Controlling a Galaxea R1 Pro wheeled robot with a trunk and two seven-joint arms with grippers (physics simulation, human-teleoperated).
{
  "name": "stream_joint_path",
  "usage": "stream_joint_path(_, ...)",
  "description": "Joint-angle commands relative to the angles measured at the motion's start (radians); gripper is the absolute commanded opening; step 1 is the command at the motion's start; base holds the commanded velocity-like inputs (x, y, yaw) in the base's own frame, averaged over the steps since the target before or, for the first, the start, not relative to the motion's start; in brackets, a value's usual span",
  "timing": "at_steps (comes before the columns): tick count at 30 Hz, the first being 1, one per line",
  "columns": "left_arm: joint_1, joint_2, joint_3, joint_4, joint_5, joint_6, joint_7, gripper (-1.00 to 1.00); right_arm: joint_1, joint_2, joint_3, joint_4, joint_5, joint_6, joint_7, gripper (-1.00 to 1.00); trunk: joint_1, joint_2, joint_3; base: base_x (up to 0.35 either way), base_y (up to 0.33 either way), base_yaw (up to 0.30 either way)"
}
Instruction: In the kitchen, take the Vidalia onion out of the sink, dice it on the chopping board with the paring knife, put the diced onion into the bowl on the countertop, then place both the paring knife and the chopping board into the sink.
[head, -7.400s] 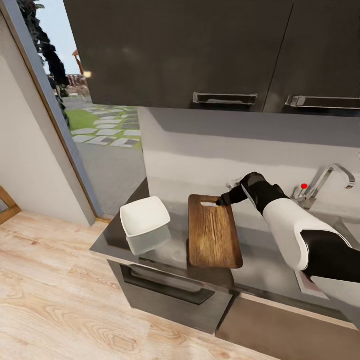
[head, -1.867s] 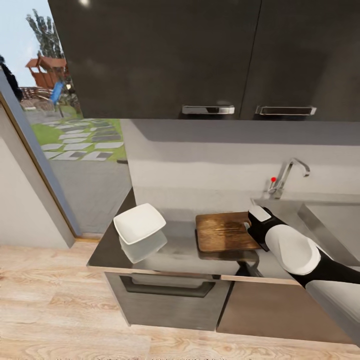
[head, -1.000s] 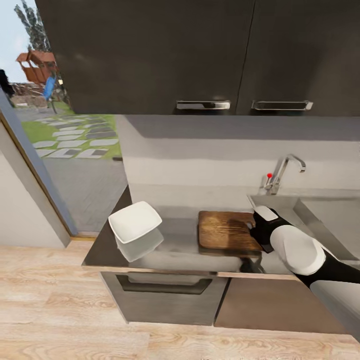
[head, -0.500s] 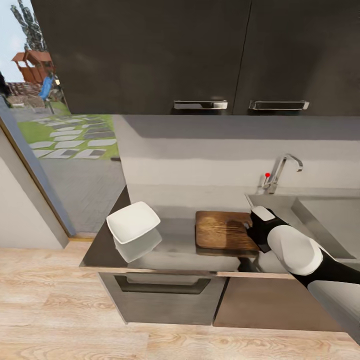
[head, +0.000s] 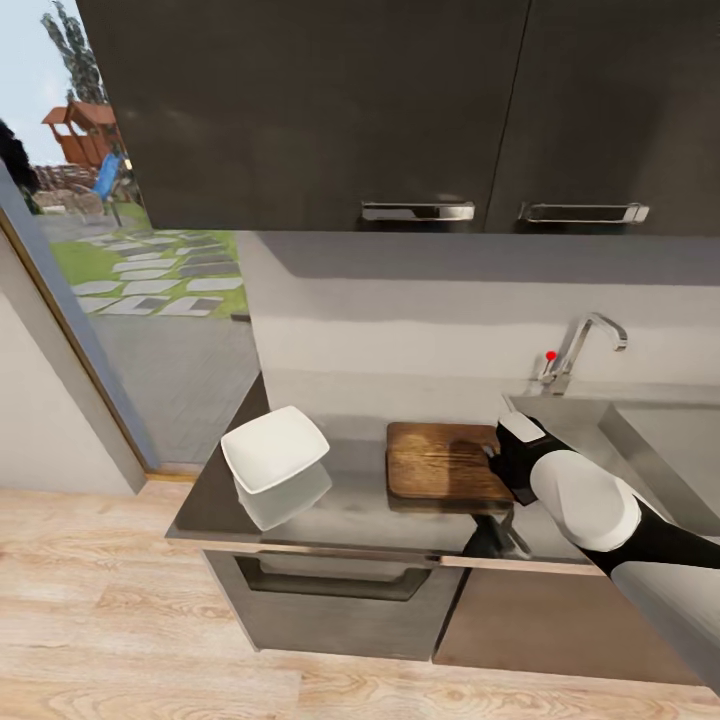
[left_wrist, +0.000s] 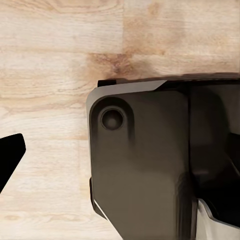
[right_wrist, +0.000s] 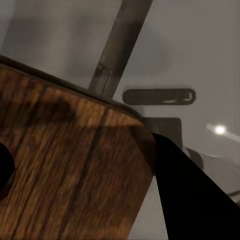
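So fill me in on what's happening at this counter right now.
The robot's right gripper is at the right-hand end of the wooden chopping board, which is held just above the dark countertop just left of the sink. In the right wrist view the board's corner sits between the fingers, so it is gripping it. The white bowl stands apart to the board's left. The left wrist view looks down at wooden floor.

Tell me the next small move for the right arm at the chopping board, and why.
Probably lower the chopping board flat onto the countertop and let go of it. The right end effector sits at the board's sink-side edge, a finger beside its corner, holding it just above the countertop.
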Motion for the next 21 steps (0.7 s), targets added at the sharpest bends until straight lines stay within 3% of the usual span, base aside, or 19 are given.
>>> stream_joint_path(1, 0.000, 0.000, -0.002, -0.001, 0.000, -0.002, -0.001, 1.00, 0.000, 0.000, 0.006, -0.002, -0.008, 0.008, -0.005, -1.00, 0.001, -0.002, -0.002, 0.002, 0.000, 0.000)
stream_joint_path(2, 0.000, 0.000, -0.002, -0.001, 0.000, -0.002, -0.001, 1.00, -0.001, 0.000, 0.006, -0.002, -0.008, 0.008, -0.005, 1.00, 0.001, -0.002, -0.002, 0.001, 0.000, 0.000)
stream_joint_path(21, 0.000, 0.000, -0.002, -0.001, 0.000, -0.002, -0.001, 1.00, -0.001, -0.001, 0.016, -0.015, -0.005, 0.007, -0.001, 1.00, 0.001, -0.002, -0.002, 0.000, 0.000, 0.000)
